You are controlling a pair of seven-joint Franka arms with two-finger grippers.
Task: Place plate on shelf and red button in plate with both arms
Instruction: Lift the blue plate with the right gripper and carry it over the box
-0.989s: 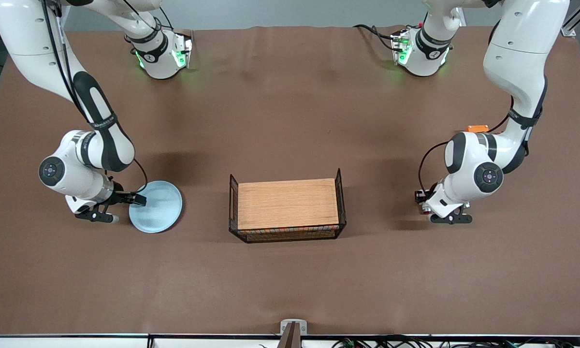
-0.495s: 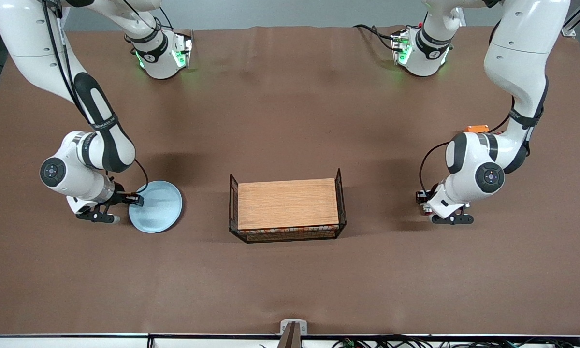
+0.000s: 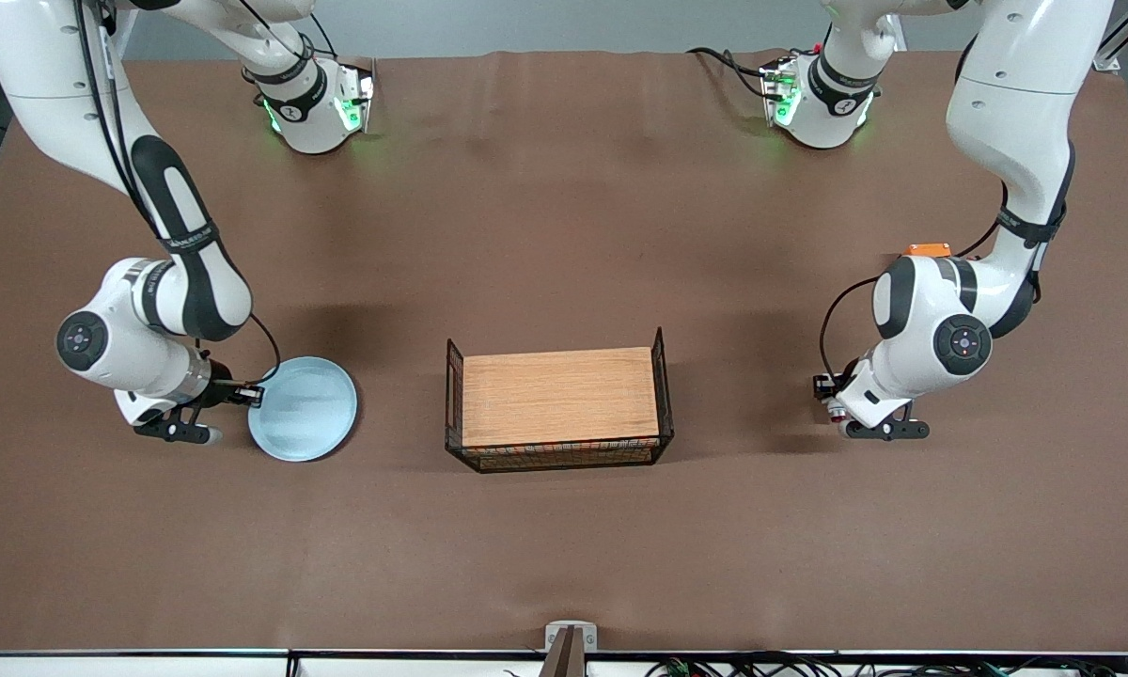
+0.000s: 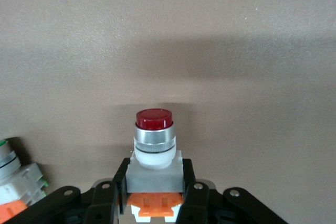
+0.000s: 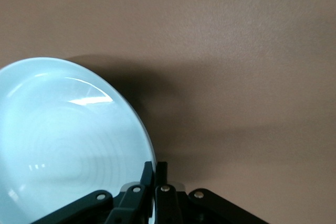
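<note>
left hand (image 4: 155, 195) round white-bodied red button (image 4: 154, 145) (dark red cap)

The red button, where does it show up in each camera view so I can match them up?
Front view: the red button is a small speck in the left gripper, toward the left arm's end of the table, beside the basket.
Left wrist view: button low in the middle, shut between the fingers, red cap pointing away.
Right wrist view: not in it; only the plate.
Shared landmark: the brown table.
</note>
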